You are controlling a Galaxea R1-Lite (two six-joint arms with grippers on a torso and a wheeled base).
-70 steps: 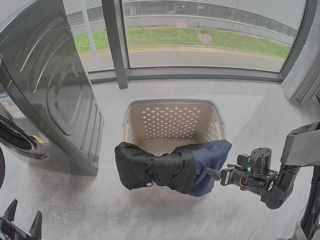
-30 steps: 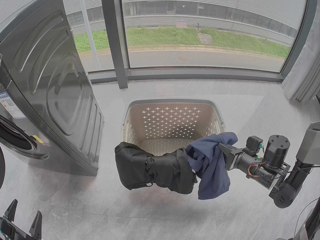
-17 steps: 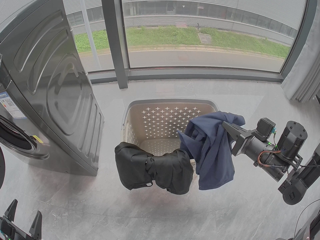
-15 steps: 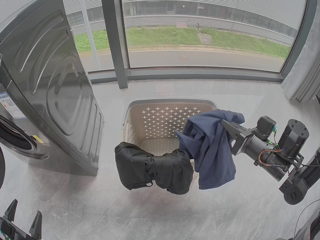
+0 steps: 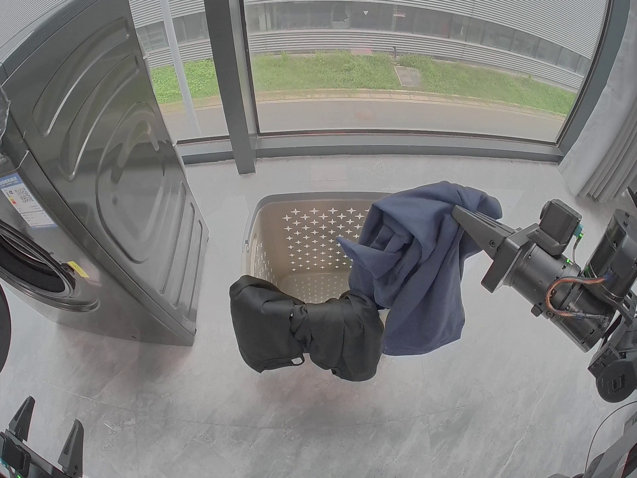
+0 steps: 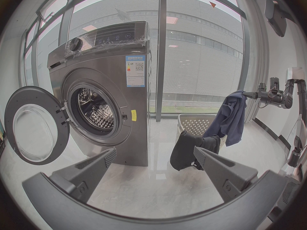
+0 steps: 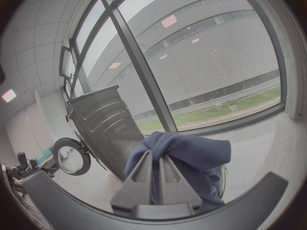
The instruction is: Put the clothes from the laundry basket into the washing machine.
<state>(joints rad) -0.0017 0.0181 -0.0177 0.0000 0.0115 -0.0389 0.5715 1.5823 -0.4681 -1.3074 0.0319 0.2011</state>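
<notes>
item: right gripper (image 5: pixel 462 215). closed on a bunched fold of the navy blue garment (image 5: pixel 418 280), held high above the far right corner of the laundry basket (image 5: pixel 260 230). the fingers press together with cloth pinched between them.

item: navy blue garment. hangs free from the right gripper, draping down over the basket's right side. its lower hem sits just beside the black garment (image 5: pixel 305 330) and may be touching it; this cannot be told for certain.

item: black garment. draped over the near rim of the basket, most of it hanging outside toward the floor (image 5: pixel 199 406). no gripper is on it.

item: laundry basket. stands on the floor before the window (image 5: pixel 398 54), to the right of the washing machine (image 5: pixel 99 167). the part of its bottom that shows carries no other clothes.

item: washing machine. door (image 6: pixel 33 125) swung wide open; the drum (image 6: pixel 96 111) shows bare metal, no cloth visible in it.

item: left gripper (image 6: pixel 153 150). open, holding nothing, low and near the robot, facing the open drum, well apart from the basket.

status: early. one garment is lifted out but not yet carried across; it has to travel leftward to the drum and be released inside. the black garment is left to pick up after that. nothing appears loaded so far.
</notes>
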